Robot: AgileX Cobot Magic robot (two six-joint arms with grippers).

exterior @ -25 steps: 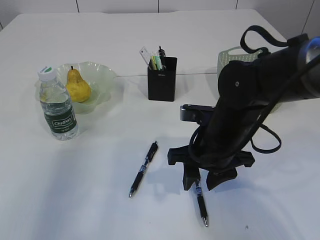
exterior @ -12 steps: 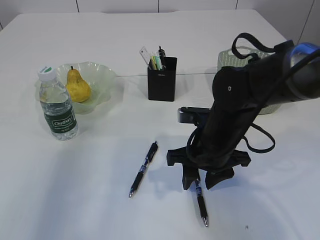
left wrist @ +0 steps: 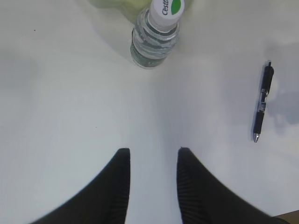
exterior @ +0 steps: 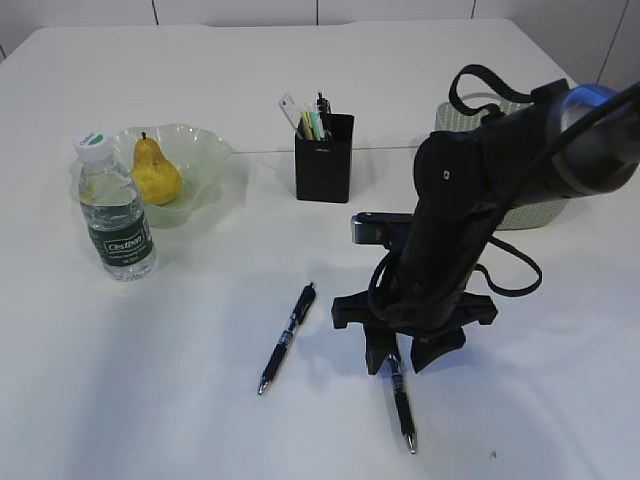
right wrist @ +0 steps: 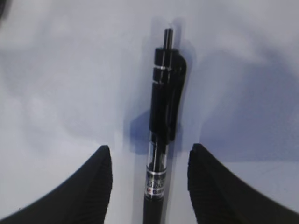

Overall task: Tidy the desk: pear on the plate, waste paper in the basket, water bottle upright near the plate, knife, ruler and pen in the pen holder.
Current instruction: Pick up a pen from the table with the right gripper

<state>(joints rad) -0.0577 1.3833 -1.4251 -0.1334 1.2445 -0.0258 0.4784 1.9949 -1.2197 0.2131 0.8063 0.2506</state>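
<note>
While the right gripper straddles a pen lying flat on the table, jaws apart and not touching it, the left gripper hangs open above bare tabletop.

My right hand straddles one pen on the counter, jaws apart. A second pen lies left, the pen holder behind.

Right arm, matte black and thick-limbed, is carrying looping black cables, a blue-lit joint and ribbed black fingers.
</note>
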